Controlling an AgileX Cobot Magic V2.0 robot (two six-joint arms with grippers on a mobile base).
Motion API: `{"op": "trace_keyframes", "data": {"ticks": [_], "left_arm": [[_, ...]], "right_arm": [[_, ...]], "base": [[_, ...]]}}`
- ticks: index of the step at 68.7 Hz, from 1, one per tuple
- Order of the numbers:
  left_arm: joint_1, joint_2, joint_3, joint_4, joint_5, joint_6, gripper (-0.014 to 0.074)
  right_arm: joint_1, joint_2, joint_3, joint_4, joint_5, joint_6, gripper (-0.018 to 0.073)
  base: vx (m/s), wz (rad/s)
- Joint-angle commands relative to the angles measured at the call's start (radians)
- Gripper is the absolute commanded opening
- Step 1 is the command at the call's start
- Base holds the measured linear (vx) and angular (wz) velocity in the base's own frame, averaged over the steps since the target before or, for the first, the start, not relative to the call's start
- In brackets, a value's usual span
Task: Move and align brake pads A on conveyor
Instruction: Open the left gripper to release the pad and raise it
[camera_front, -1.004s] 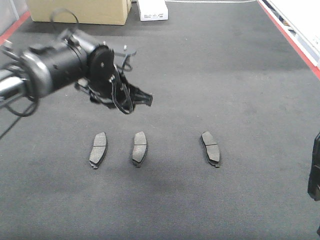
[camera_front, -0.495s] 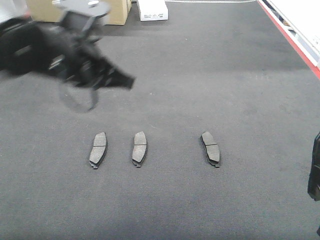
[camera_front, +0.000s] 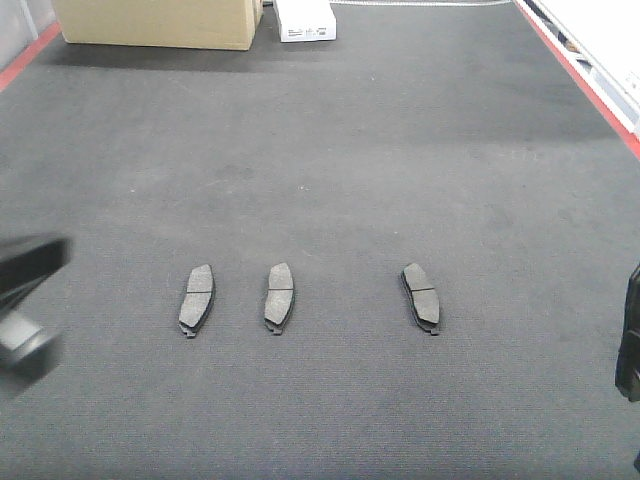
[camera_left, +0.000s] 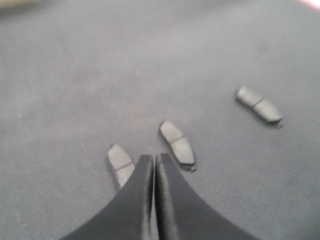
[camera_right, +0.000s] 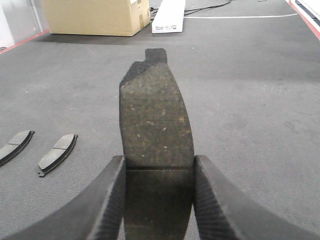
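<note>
Left claw (camera_left: 152, 162) has withdrawn, blurred at frame edge; right claw (camera_right: 159, 172) grips a pad (camera_right: 155, 120).

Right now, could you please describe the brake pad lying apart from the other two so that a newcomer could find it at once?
Look at the wide dark conveyor with red side edges, where three brake pads lie in a row. The one you want lies at the right end. A wide gap separates it from the left pad and middle pad, which lie close together.

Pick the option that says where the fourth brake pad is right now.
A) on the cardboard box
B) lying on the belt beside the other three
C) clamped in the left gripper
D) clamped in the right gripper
D: the right wrist view shows the right gripper closed on a brake pad; the left gripper is shut and empty.
</note>
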Motion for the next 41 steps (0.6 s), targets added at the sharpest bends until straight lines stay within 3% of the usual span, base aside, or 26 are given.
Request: {"op": "trace_keyframes", "data": {"ticks": [1,23,41], "left_arm": [[-0.004,-0.135,0.063,0.009,-0.095,-0.002,-0.0007],[-0.004,-0.467,0.287,0.004,-0.147,-0.003,-0.0007],[-0.004,-0.500,0.343,0.007,-0.177,-0.003,-0.0006]], "right_arm": [[-0.003,0.009,-0.032,-0.010,-0.098,-0.009,-0.0004],[-0.003,0.009,-0.032,-0.010,-0.098,-0.009,-0.0004],[-0.003,0.009,-0.032,-0.010,-0.098,-0.009,-0.0004]], "base": [[0.00,0.00],[0.00,0.00],[0.00,0.00]]}}
